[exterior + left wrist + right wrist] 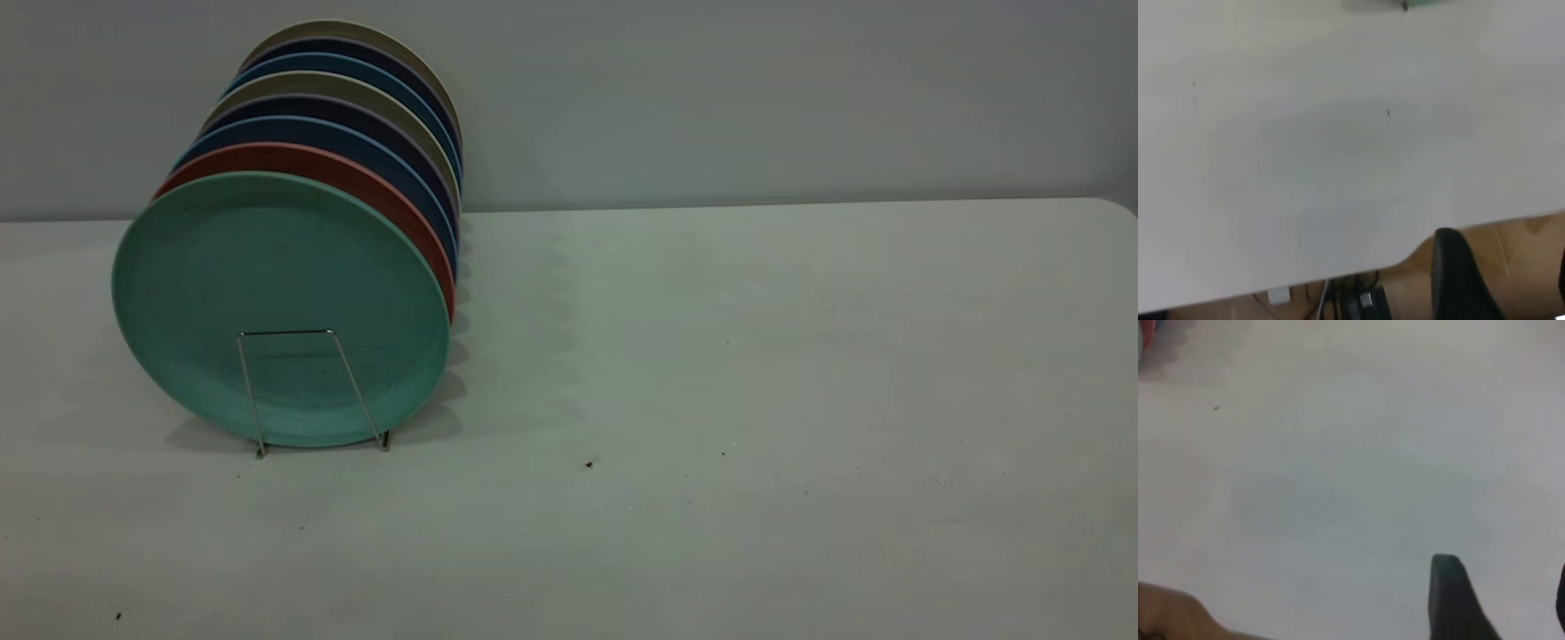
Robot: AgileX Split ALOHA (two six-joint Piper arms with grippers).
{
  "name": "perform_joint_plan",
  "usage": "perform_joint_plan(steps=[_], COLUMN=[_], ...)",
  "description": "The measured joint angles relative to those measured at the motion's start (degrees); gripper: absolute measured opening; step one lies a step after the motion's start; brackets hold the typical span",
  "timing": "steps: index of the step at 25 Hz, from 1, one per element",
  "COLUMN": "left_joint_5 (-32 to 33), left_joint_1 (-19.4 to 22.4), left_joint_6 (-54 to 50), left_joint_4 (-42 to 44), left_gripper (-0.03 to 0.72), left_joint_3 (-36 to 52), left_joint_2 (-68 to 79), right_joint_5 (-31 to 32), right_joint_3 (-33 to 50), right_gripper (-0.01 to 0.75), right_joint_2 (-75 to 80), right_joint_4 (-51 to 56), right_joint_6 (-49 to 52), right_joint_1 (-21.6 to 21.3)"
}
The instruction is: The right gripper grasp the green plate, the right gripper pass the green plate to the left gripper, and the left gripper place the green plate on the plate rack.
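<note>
The large round teal-green matte plastic plate point(280, 302) stands on edge near the left end of the pale grey worktop point(756, 400), at the front of a row of upright plates. It sits in the thin silver wire plate rack point(307, 387), whose front trapezoid loop rises only across the plate's lower part. Directly behind it and touching or nearly touching is a salmon-pink plate point(373, 191), then dark blue plates point(356, 147) and beige ones point(356, 93) running back toward the far edge of the worktop.

Neither arm appears in the exterior view. In the left wrist view, the left gripper point(1501, 277) hangs over the near edge of the worktop, with brown floor showing beyond that edge; one black finger point(1458, 277) is plain and a sliver of the other shows at the frame's border, with a wide gap between them, so the fingers stand apart and hold nothing. A small strip of the green plate point(1431, 3) and the rack foot is just visible, well apart from these fingers.

In the right wrist view, the right gripper point(1501, 600) is over bare worktop, its fingers point(1451, 597) likewise spread and empty, with only a sliver of plate rims at the far corner of that view.
</note>
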Motion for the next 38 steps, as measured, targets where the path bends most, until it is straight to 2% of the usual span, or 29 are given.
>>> perform_joint_plan(steps=[8,13,16,20,38], left_joint_5=[0.0,0.0,0.0,0.05,0.05], left_joint_1=[0.0,0.0,0.42,1.2,1.2], left_joint_6=[-0.05,-0.05,-0.05,0.02,0.02], left_joint_4=[0.0,0.0,-0.06,-0.06,-0.06], left_gripper=[0.401,0.401,0.401,0.401,0.401], left_joint_3=[0.0,0.0,0.0,0.0,0.0], left_joint_2=[-2.83,-3.12,-5.51,-9.36,-9.6], right_joint_5=[0.0,0.0,0.0,0.0,0.0], right_joint_3=[0.0,0.0,0.0,0.0,0.0], right_gripper=[0.389,0.389,0.389,0.389,0.389], right_joint_2=[0.0,0.0,0.0,0.0,0.0], right_joint_4=[0.05,0.05,0.05,0.05,0.05], right_joint_6=[0.0,0.0,0.0,0.0,0.0], right_joint_1=[-0.12,-5.92,-7.52,-7.52,-7.52])
